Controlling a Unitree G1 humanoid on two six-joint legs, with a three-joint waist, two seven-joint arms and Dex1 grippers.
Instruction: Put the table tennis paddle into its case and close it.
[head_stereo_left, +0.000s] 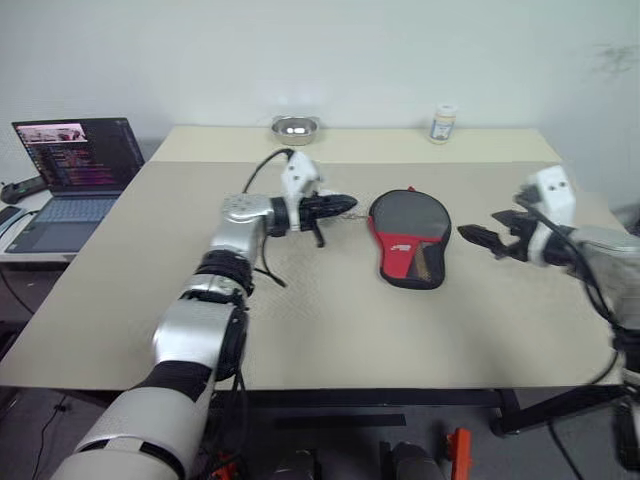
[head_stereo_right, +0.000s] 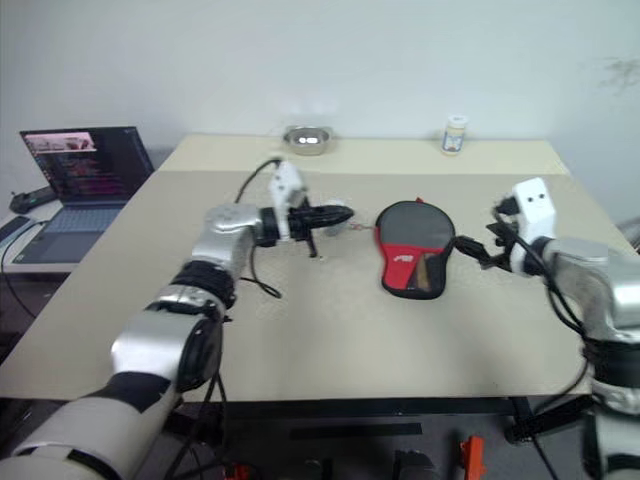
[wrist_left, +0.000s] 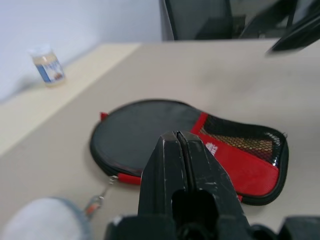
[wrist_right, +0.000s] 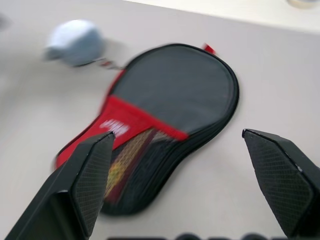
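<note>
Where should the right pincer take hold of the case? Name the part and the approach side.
Probably the narrow red handle end of the case, which lies flat on the table with that end toward the robot. Come from its right side, where the open right pincer is; the round end looks too wide.

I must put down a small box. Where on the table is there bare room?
Bare room: the wide stretch between the case and the near table edge, and the left part toward the laptop. Crowded: beside the case, where both grippers hover, and the far edge with bowl and bottle.
</note>
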